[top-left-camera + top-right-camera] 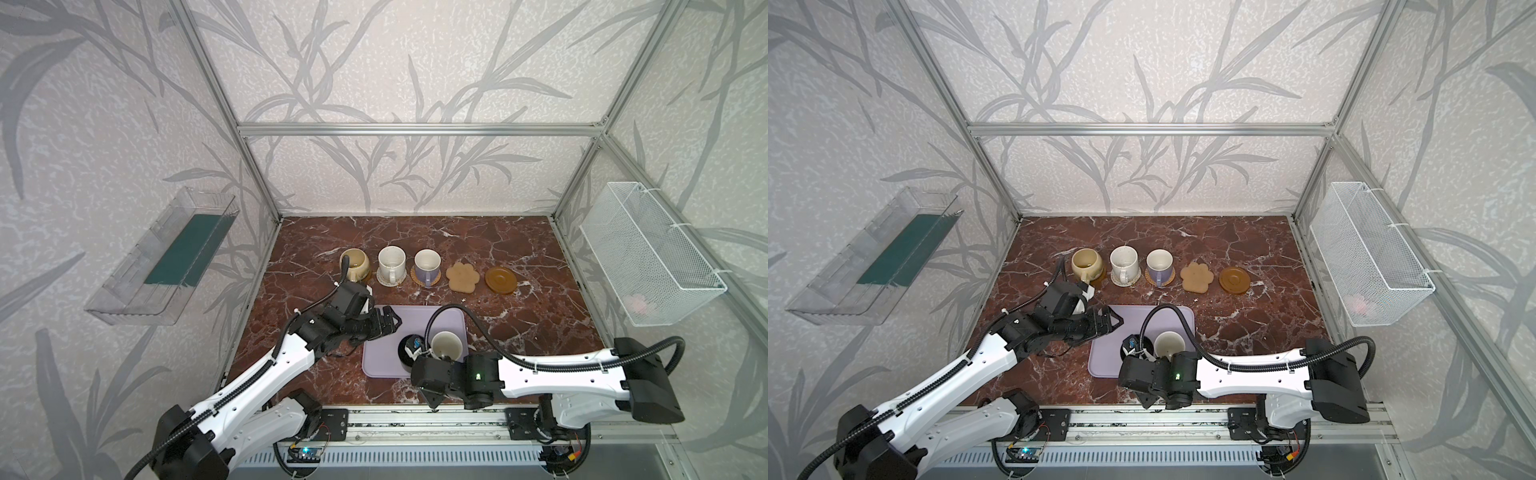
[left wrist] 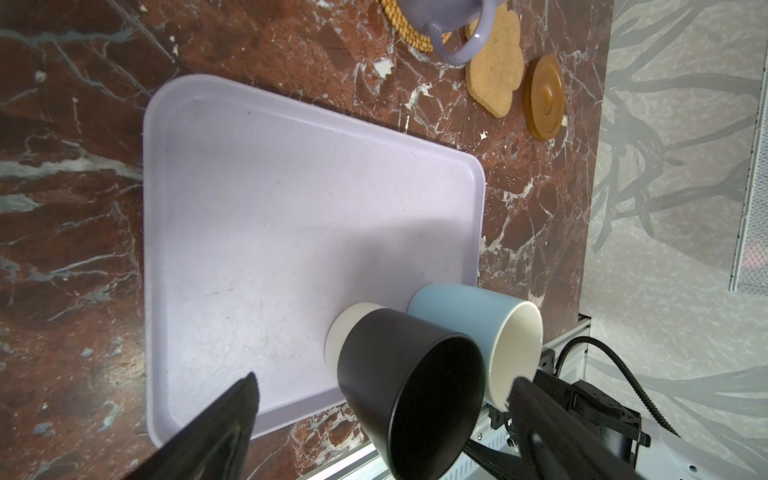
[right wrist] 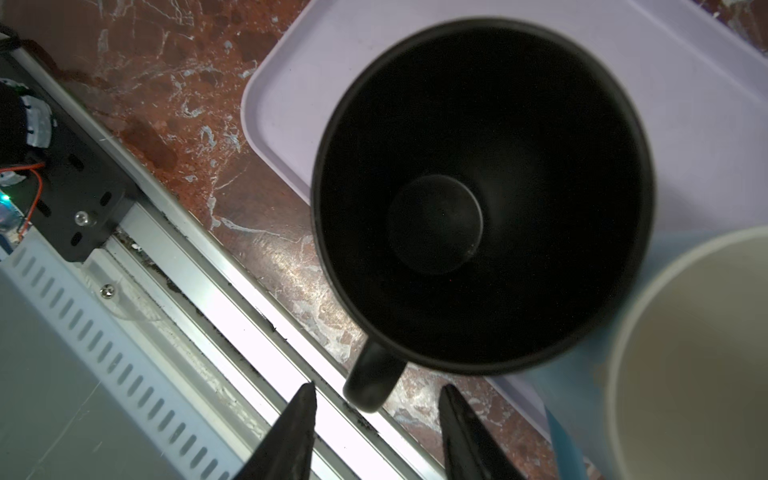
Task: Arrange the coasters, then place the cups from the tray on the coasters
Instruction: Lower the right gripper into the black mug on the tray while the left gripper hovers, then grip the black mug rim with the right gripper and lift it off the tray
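Observation:
The lilac tray holds a black cup and a light blue cup, touching side by side near its front edge. My right gripper points down at the black cup's handle. Its fingers stand on either side of the handle with gaps, so it is open. My left gripper hovers open and empty over the tray's far left part. A beige cup, a white cup and a lilac cup stand on coasters. The paw coaster and an amber coaster lie bare.
A clear bin hangs on the left wall and a white wire basket on the right wall. The metal rail runs along the front table edge just in front of the black cup's handle.

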{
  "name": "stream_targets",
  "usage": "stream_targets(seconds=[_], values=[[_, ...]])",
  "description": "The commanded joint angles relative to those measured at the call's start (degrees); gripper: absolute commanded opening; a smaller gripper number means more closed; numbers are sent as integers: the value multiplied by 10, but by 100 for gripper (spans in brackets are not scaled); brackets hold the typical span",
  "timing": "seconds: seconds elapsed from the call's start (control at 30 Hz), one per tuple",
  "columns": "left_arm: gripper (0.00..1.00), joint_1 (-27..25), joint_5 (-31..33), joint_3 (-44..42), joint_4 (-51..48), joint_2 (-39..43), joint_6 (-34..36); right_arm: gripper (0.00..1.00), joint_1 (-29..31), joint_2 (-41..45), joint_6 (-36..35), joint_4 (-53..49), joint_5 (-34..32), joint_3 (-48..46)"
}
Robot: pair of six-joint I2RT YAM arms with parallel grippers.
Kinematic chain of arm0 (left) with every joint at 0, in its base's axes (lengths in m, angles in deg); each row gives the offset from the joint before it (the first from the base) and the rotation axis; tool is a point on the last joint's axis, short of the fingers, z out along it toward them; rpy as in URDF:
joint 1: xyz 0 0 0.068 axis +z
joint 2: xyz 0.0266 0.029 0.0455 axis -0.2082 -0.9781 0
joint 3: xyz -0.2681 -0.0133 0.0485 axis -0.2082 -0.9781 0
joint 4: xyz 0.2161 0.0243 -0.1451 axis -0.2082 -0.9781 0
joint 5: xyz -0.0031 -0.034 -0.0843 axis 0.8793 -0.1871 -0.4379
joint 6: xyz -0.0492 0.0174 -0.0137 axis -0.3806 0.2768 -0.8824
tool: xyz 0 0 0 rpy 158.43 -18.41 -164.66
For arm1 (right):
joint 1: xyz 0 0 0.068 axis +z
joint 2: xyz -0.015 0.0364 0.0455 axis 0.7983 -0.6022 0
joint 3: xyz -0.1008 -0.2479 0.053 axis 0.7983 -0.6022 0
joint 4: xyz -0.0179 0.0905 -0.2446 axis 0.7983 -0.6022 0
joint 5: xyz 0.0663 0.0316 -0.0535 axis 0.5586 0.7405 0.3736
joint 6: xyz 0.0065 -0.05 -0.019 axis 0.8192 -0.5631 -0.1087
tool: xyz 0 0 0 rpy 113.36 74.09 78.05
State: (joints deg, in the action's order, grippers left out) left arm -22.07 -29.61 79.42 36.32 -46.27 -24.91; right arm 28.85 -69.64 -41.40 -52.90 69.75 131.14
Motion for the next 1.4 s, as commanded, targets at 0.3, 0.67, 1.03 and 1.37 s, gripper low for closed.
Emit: stream_targets(seconds=[0.3, 0.67, 1.03, 1.37], values=[[96, 9, -2, -49, 41, 26, -36, 44, -1, -69, 12, 13, -14, 35], [96, 30, 9, -56, 13, 41, -17, 37, -9, -127, 53, -40, -64, 84], [95, 48, -2, -67, 13, 54, -14, 30, -29, -129, 49, -10, -60, 67], [95, 49, -3, -72, 15, 63, -18, 27, -29, -150, 52, -36, -82, 83]])
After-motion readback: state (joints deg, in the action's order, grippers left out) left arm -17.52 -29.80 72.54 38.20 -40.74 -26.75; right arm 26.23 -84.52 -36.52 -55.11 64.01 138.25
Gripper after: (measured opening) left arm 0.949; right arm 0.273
